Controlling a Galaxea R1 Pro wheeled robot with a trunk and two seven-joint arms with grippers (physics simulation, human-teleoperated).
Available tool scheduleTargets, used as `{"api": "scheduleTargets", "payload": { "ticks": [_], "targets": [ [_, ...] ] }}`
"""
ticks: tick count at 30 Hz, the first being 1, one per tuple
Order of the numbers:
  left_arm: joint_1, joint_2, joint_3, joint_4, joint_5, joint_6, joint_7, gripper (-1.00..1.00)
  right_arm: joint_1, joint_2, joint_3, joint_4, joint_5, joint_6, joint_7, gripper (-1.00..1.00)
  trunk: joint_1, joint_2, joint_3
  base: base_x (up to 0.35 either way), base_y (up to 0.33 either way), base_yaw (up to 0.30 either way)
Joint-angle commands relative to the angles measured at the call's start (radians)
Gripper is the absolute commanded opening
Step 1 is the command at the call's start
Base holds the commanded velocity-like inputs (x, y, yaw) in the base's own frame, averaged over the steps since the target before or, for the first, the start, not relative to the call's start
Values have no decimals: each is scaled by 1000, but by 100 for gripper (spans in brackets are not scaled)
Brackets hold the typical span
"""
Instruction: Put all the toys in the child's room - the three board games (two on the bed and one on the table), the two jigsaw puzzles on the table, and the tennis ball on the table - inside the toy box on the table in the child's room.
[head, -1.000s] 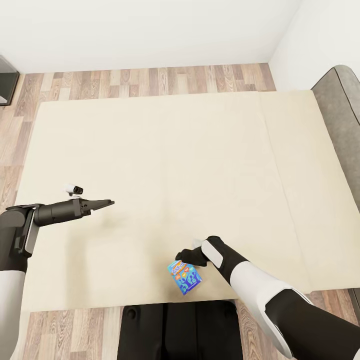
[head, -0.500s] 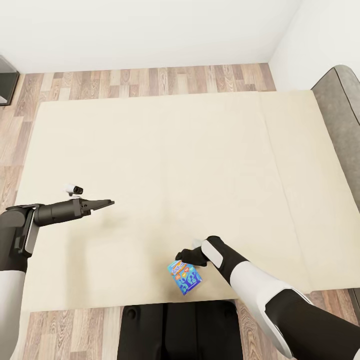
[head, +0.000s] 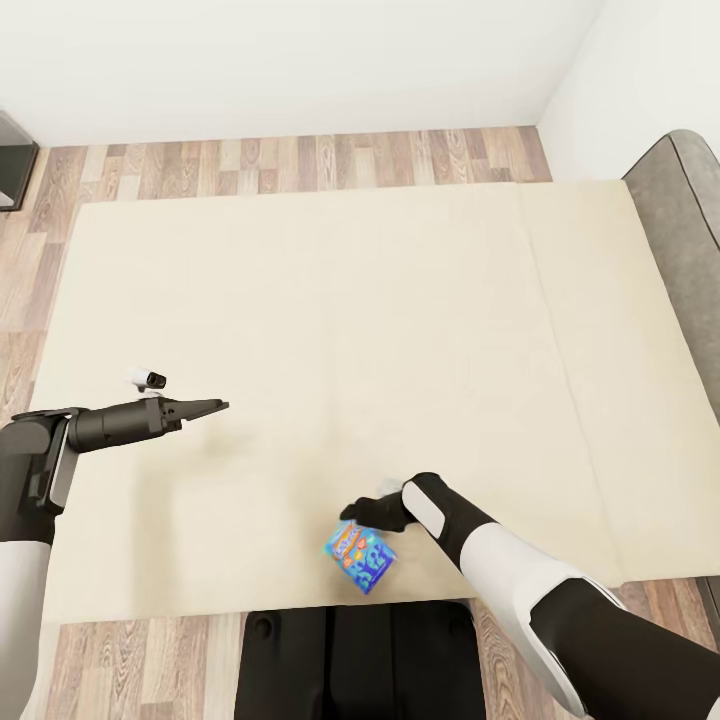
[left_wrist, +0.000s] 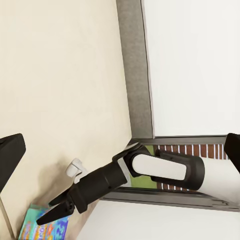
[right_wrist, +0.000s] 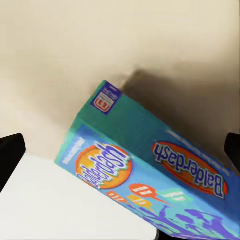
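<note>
A bright blue board game with orange print hangs tilted just above the near edge of the beige bed. My right gripper is open around its top edge. In the right wrist view the board game sits between the dark fingertips and casts a shadow on the mattress. The left wrist view shows the right gripper over the board game. My left gripper hovers open and empty over the left part of the bed. The toy box, the table and the other toys are out of view.
The grey headboard runs along the bed's right side. Wood plank floor lies beyond the bed below the white wall. A dark piece of furniture stands at the far left. My dark base is against the bed's near edge.
My right gripper has shifted slightly left, and the blue board game has moved and turned a little with it. The left arm has stayed still.
</note>
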Motion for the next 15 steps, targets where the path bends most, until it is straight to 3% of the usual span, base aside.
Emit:
{"api": "scheduleTargets", "payload": {
  "ticks": [1, 15],
  "targets": [
    [0, 0, 0, 0, -1, 11, -4, 100, -1, 0, 2, 0, 7, 3, 7, 100, 1, -2, -1, 0, 0, 0],
    [0, 0, 0, 0, -1, 11, -4, 100, -1, 0, 2, 0, 7, 2, 13, 100, 1, -2, -1, 0, 0, 0]
  ]
}}
